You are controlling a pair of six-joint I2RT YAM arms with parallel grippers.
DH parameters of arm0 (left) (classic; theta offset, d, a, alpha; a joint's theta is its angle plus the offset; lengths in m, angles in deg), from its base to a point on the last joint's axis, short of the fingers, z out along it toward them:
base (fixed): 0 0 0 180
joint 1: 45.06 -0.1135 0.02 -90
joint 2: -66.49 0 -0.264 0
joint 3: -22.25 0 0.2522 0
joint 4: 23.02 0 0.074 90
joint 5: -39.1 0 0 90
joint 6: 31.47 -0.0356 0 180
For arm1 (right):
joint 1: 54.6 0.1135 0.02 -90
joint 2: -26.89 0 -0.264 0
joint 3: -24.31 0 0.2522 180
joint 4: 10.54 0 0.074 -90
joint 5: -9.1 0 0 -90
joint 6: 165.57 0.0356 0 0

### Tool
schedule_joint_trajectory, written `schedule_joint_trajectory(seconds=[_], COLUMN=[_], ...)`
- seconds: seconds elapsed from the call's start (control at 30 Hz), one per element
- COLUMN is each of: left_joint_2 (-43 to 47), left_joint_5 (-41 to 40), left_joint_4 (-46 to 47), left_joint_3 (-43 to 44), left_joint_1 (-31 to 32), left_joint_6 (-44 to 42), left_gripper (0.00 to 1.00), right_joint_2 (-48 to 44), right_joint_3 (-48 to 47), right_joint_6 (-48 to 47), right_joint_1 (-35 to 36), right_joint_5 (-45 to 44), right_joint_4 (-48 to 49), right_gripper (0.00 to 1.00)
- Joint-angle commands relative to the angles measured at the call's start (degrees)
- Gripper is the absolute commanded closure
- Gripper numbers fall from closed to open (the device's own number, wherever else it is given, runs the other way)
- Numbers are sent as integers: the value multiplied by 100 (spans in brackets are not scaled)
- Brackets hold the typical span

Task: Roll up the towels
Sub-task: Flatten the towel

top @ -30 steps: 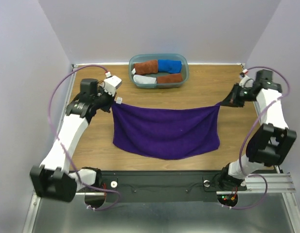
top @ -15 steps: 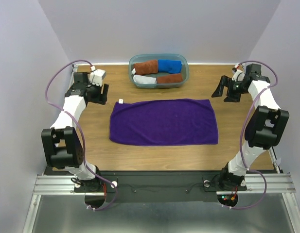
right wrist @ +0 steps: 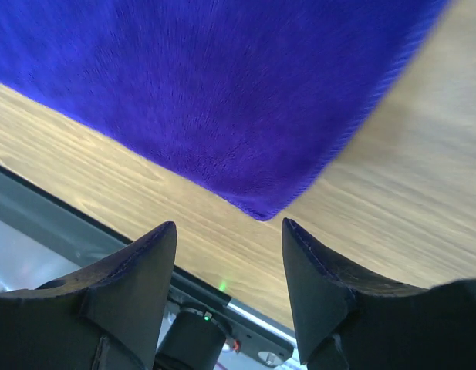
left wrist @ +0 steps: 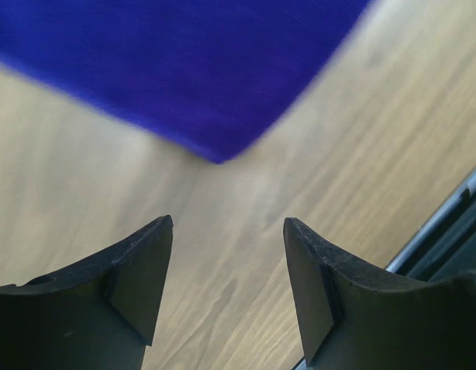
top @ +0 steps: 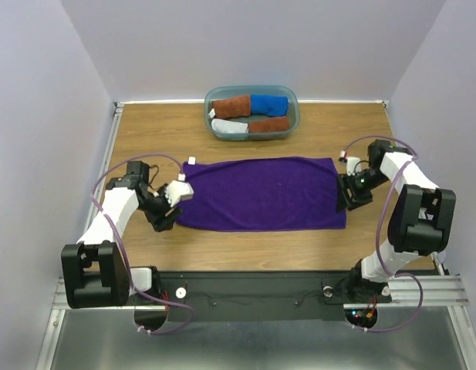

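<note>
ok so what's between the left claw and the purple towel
Only bare wooden tabletop. In the left wrist view the open left claw sits just short of the purple towel corner, with nothing in the gap.

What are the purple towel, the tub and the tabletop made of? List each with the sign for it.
Purple towel: soft cloth, perhaps microfibre or terry; a fuzzy matte nap shows in the right wrist view.
Tub: probably plastic; a smooth teal-grey wall that looks slightly translucent.
Tabletop: wood or wood-look laminate; it has grain lines and a light sheen, but I cannot tell which.
</note>
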Motion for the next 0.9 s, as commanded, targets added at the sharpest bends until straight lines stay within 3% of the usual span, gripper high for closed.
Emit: schedule_joint_trajectory(seconds=[0.0, 0.3, 0.4, 0.47, 0.6, 0.63, 0.7, 0.73, 0.77, 0.87], left_joint_2=[161, -392, -594, -700, -858, -902, -1033, -1052, -1069, -1069], left_joint_5=[-32, -6, -120, -103, -129, -112, -68, -76, -76, -33], left_joint_4=[76, 964, 1229, 1255, 1220, 1064, 782, 459, 264, -536], left_joint_3=[-386, -598, -607, -528, -300, -212, 94, 210, 454, 825], left_joint_1=[398, 839, 953, 1024, 1103, 1103, 1103, 1103, 1103, 1059], left_joint_6=[-815, -657, -612, -604, -498, -472, -463, -445, -402, -419], left_gripper=[30, 30, 32, 35, 60, 74, 87, 97, 100, 100], right_joint_2=[105, 711, 835, 957, 1177, 1195, 1161, 1108, 951, 686], right_joint_3=[214, 566, 557, 548, 505, 478, 382, 347, 250, 31], right_joint_6=[147, 448, 456, 456, 448, 448, 456, 456, 439, 351], right_joint_1=[236, 483, 509, 570, 623, 615, 615, 615, 615, 615], right_joint_5=[-457, -756, -765, -792, -835, -870, -984, -1089, -1125, -1353], right_joint_4=[308, 774, 845, 862, 915, 915, 915, 889, 863, 653], right_gripper=[38, 38, 42, 51, 71, 84, 98, 99, 99, 99])
